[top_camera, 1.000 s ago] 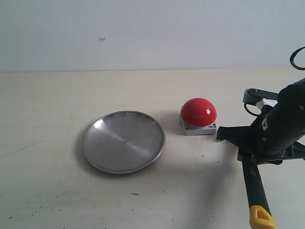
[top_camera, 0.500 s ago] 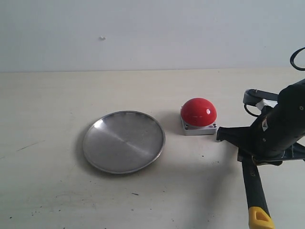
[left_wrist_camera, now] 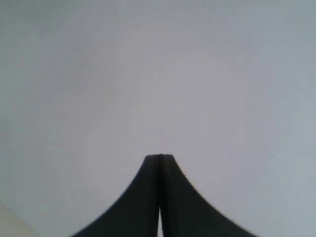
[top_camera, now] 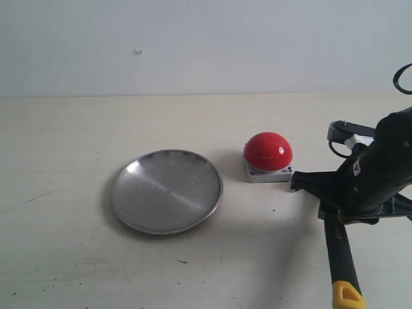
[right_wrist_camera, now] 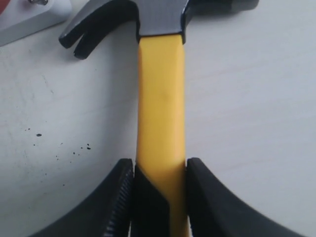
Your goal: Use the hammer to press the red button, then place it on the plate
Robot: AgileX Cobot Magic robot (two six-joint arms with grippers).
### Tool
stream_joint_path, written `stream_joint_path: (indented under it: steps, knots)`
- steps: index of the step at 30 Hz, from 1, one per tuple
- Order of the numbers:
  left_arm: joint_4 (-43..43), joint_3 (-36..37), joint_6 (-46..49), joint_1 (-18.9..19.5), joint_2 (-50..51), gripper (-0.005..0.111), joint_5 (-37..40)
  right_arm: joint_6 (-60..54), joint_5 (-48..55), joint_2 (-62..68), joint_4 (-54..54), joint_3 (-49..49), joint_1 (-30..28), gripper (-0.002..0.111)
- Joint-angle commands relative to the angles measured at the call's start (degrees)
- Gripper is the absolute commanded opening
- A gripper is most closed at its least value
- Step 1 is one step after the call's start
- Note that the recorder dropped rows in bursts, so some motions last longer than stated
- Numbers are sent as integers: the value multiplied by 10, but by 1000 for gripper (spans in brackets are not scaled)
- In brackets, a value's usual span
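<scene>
My right gripper (top_camera: 335, 207) (right_wrist_camera: 160, 168) is shut on the hammer (top_camera: 339, 248), its fingers (right_wrist_camera: 121, 197) clamped where the yellow neck (right_wrist_camera: 160, 98) meets the black handle. The dark head (right_wrist_camera: 158, 15) points toward the red button (top_camera: 268, 150), and the claw ends just beside the button's grey base (right_wrist_camera: 29, 22) (top_camera: 270, 174). The yellow looped end (top_camera: 347, 297) lies toward the table's front edge. The silver plate (top_camera: 167, 191) rests left of the button with nothing on it. My left gripper (left_wrist_camera: 159, 157) is shut and holds nothing, facing a plain grey surface. It does not show in the exterior view.
The table (top_camera: 64, 129) is pale, with small dark specks (right_wrist_camera: 74, 150) near the hammer. A plain wall (top_camera: 193, 45) runs along the back. The right arm's cable (top_camera: 400, 80) loops at the far right edge.
My right gripper and the hammer have shifted slightly left, toward the button. The plate and the button have not moved; the left gripper has risen and turned.
</scene>
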Motion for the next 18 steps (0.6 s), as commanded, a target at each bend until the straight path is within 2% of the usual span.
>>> stream_joint_path:
  steps: [1, 3, 6, 9, 14, 18]
  knots:
    - [56, -3, -146, 0, -1, 0, 73, -28, -15, -8, 26, -1, -1, 0]
    - [146, -9, -214, -16, 12, 0, 153, -34, -18, -8, 34, -1, -1, 0]
    - [206, -18, -245, -73, 42, 0, 165, -39, -20, -8, 34, -1, -1, 0]
    - [240, -54, -238, -154, 95, 0, 164, -43, -17, -8, 34, -8, -1, 0]
    - [259, -138, -236, -319, 230, 0, 197, -46, 3, -8, 35, -31, -1, 0]
    - [260, -203, -205, -448, 329, 0, 266, -58, 15, -8, 36, -39, -1, 0]
